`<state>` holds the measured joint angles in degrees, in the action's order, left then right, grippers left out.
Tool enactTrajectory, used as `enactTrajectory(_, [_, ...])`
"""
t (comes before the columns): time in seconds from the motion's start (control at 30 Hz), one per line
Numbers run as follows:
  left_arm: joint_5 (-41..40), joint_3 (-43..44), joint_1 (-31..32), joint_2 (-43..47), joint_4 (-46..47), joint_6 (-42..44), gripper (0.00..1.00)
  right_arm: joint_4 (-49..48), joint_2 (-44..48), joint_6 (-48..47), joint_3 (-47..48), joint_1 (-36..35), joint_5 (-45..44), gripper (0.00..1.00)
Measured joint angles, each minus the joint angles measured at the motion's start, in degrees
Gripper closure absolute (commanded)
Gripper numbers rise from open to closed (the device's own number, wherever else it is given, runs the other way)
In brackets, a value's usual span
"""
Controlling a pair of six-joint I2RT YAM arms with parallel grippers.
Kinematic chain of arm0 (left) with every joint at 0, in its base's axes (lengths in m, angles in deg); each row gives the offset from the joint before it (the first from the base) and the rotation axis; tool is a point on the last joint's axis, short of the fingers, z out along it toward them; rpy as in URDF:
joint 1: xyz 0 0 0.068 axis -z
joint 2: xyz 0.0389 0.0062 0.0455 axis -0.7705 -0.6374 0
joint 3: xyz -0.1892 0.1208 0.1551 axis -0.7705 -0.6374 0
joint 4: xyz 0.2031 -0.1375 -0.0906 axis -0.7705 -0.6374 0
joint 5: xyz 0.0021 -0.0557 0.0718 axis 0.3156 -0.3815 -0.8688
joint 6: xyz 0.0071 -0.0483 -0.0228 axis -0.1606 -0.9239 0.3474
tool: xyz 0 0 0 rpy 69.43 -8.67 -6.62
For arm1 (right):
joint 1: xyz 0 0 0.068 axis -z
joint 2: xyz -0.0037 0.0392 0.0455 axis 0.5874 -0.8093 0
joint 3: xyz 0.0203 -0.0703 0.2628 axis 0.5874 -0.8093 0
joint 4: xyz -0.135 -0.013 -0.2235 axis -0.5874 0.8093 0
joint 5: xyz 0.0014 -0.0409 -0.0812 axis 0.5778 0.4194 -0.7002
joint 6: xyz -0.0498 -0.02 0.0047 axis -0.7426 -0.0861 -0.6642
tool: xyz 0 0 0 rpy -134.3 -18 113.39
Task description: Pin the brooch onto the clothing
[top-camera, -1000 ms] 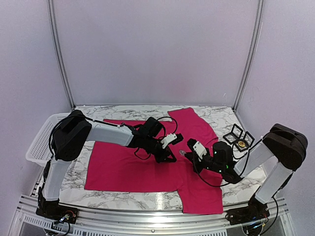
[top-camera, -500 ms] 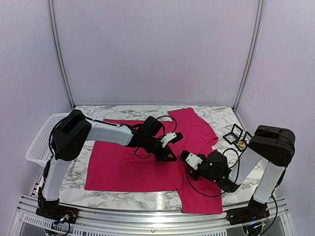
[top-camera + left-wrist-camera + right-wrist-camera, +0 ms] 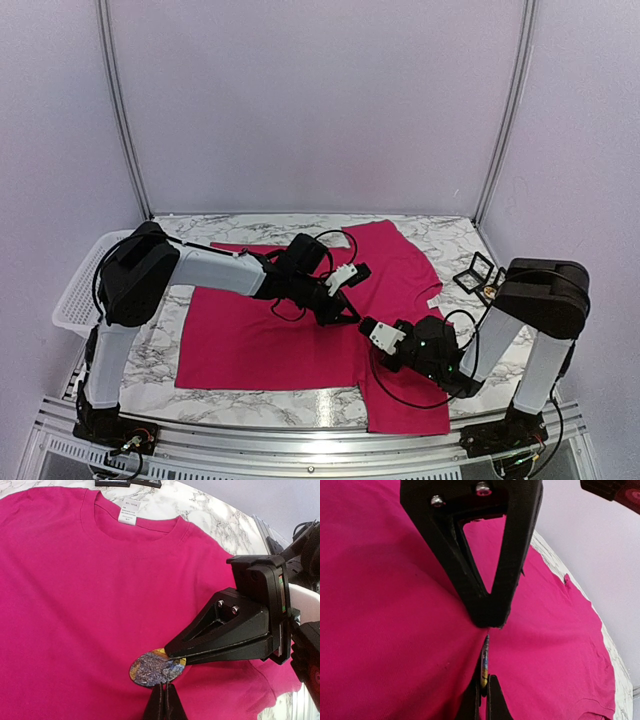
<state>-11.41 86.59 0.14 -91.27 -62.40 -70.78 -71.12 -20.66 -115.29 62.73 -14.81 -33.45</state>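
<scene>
The crimson-pink clothing lies spread flat on the marble table, its white neck label at the collar. The brooch is a round blue-and-gold disc standing against the chest of the shirt; it appears edge-on in the right wrist view. My right gripper is shut on the brooch's rim, coming in from the right. My left gripper is shut, its tips pinching a pucker of the fabric right beside the brooch. In the top view both grippers meet tip to tip at mid-shirt, and the brooch is hidden there.
A white slatted basket stands at the table's left edge. An open black case with a gold piece in it lies to the right of the shirt. Metal frame posts rise at the back corners.
The right arm has swung left and lower, bringing the brooch up to the left gripper's tips. The left gripper has hardly moved. The shirt's lower left edge has shifted slightly right.
</scene>
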Motion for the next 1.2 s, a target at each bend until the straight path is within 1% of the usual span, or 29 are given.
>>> enactTrajectory(0.13, [0.0, -0.8, 0.0, 0.4, 0.7, -0.1, 1.00, 0.0, 1.0, 0.8, -0.5, 0.1, 1.4, 1.00])
enactTrajectory(0.23, [0.0, -1.4, 0.0, 0.7, 1.0, -0.1, 1.00, -0.1, 2.6, 3.1, -1.2, 1.6, 4.4, 1.00])
enactTrajectory(0.4, [0.0, -1.5, -0.1, 0.7, 1.1, 0.1, 0.99, -0.5, 3.6, 8.1, -1.7, 5.5, 13.2, 1.00])
enactTrajectory(0.47, [0.0, -1.6, -0.1, 0.7, 1.1, 0.3, 0.92, -0.5, 3.7, 9.7, -1.7, 6.8, 16.4, 1.00])
enactTrajectory(0.5, [0.0, -1.6, -0.1, 0.8, 1.1, 0.4, 0.84, -0.5, 3.7, 10.4, -1.7, 7.1, 17.5, 1.00])
enactTrajectory(0.7, [-0.2, -2.8, -0.1, 1.7, 0.8, 2.4, 0.63, -2.3, 3.7, 15.1, -1.7, 9.2, 24.0, 1.00])
enactTrajectory(0.73, [-0.2, -3.0, -0.1, 1.9, 0.7, 2.8, 0.61, -2.6, 3.7, 15.8, -1.7, 9.4, 24.9, 1.00])
enactTrajectory(0.83, [-0.5, -3.4, -0.3, 2.8, 0.5, 4.2, 0.60, -3.1, 3.7, 17.3, -1.6, 10.1, 26.8, 1.00])
enactTrajectory(1.03, [-0.5, -3.4, -0.9, 4.4, 0.6, 5.9, 0.69, -3.5, 3.7, 19.4, -1.5, 11.6, 30.1, 1.00])
enactTrajectory(1.2, [-0.4, -3.4, -1.6, 5.0, 0.6, 7.7, 0.70, -3.8, 3.7, 20.7, -1.4, 12.4, 32.5, 1.00])
